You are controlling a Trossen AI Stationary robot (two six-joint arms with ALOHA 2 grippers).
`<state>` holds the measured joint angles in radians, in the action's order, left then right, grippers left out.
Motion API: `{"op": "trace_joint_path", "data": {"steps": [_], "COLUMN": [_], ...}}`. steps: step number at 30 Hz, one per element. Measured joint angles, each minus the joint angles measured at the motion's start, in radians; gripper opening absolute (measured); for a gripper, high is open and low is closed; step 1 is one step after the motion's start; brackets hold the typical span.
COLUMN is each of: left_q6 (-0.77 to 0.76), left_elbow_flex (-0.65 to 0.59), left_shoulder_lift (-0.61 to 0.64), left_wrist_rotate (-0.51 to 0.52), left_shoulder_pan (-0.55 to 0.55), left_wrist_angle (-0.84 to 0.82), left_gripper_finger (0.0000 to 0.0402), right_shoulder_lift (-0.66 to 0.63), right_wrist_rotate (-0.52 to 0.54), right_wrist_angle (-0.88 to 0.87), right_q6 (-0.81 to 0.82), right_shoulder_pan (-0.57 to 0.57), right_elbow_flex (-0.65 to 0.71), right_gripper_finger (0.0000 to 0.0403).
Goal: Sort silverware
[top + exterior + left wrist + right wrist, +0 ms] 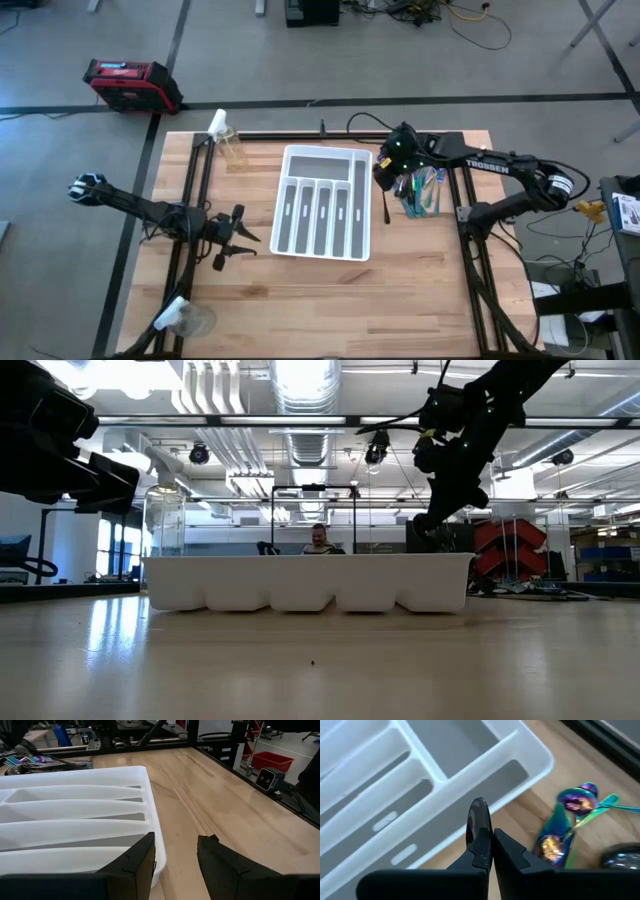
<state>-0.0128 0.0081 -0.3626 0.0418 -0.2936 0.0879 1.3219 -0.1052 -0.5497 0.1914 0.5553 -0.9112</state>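
Observation:
The white compartmented tray [325,235] lies mid-table. Right of it, a heap of iridescent silverware [421,192] rests on the wood, also visible in the right wrist view [567,822]. My right gripper [385,178] hovers by the tray's right edge, above its rim in the low view [440,520], shut on one dark piece of silverware [479,820]. My left gripper [240,238] waits open at the tray's near left corner [150,827], with nothing between its fingers [175,851]. My right gripper pinches the dark piece between its two fingers [507,850]. The piece runs on past the fingertips along their line, and its rounded free end [479,806] shows over the tray's rightmost compartment. Which end the fingers have is hidden by the gripper itself.
A clear spray bottle [228,140] stands at the far left of the table and another [182,318] stands at the near left. Bare wood stretches along the near edge. A red case [130,82] sits on the floor beyond, and a person [320,540] shows far behind the table.

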Motion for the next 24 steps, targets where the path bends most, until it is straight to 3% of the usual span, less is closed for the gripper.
{"op": "trace_joint_path", "data": {"steps": [11,16,24], "left_q6": [0.0,0.0,0.0], "left_elbow_flex": [0.0,0.0,0.0], "left_shoulder_lift": [0.0,-0.001,-0.003], "left_wrist_rotate": [0.0,0.0,0.0], "left_shoulder_pan": [0.0,0.0,0.0], "left_wrist_angle": [0.0,0.0,0.001], "left_gripper_finger": [0.0133,0.0133,0.0133], "right_shoulder_lift": [-0.053,-0.056,-0.013], "right_wrist_rotate": [-0.234,-0.293,-0.294], "right_wrist_angle": [0.01,0.076,0.298], "right_q6": [0.063,0.115,0.292], "right_shoulder_pan": [-0.076,-0.114,-0.175], "right_elbow_flex": [-0.001,-0.001,-0.002], "right_gripper_finger": [0.0,0.0,0.0]}}
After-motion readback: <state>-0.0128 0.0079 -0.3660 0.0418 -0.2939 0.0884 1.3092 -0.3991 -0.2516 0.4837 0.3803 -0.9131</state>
